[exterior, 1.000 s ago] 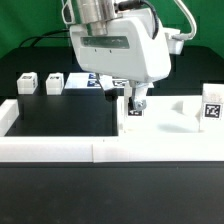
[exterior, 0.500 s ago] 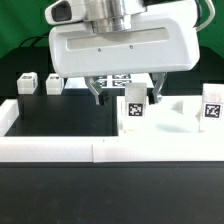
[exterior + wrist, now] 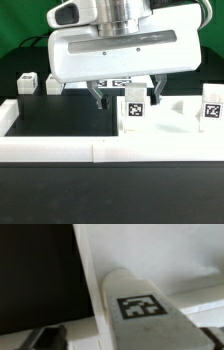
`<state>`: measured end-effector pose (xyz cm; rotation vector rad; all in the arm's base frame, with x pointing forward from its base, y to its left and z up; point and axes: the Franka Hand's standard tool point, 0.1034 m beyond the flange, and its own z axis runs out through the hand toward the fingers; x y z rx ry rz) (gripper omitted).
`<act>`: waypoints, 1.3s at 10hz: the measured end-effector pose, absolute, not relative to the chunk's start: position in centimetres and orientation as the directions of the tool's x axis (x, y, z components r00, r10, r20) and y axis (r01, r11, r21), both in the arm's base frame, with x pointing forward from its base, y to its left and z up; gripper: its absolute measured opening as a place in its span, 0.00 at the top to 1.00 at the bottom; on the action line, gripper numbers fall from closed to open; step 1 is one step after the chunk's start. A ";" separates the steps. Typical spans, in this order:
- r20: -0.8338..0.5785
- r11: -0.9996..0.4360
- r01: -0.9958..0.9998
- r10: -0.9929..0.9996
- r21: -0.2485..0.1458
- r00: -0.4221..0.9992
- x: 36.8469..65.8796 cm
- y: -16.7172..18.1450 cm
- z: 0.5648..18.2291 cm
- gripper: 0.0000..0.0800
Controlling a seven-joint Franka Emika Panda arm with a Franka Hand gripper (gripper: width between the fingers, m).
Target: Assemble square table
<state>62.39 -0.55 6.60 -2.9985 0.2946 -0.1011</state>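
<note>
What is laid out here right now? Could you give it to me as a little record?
jaws: open, one on each side of the tagged leg, with a gap on the exterior view's left
tagged leg: stands at the white slab's edge, tag facing the camera
white slab: lies flat, toward the exterior view's right
second tagged piece: far right of the exterior view
loose block: on the black surface, the exterior view's left
neighbouring block: beside it
border wall: runs along the front

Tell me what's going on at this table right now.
The Panda arm's gripper hangs low by the white tabletop slab. Its jaws are open on either side of an upright tagged leg and show no firm grip on it. A second tagged leg stands at the exterior view's right. A small block and a neighbouring block sit apart at the left.
</note>
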 end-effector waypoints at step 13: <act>-0.230 -0.206 -0.978 -0.951 -0.021 0.205 62.6 -0.9 6.3 0.43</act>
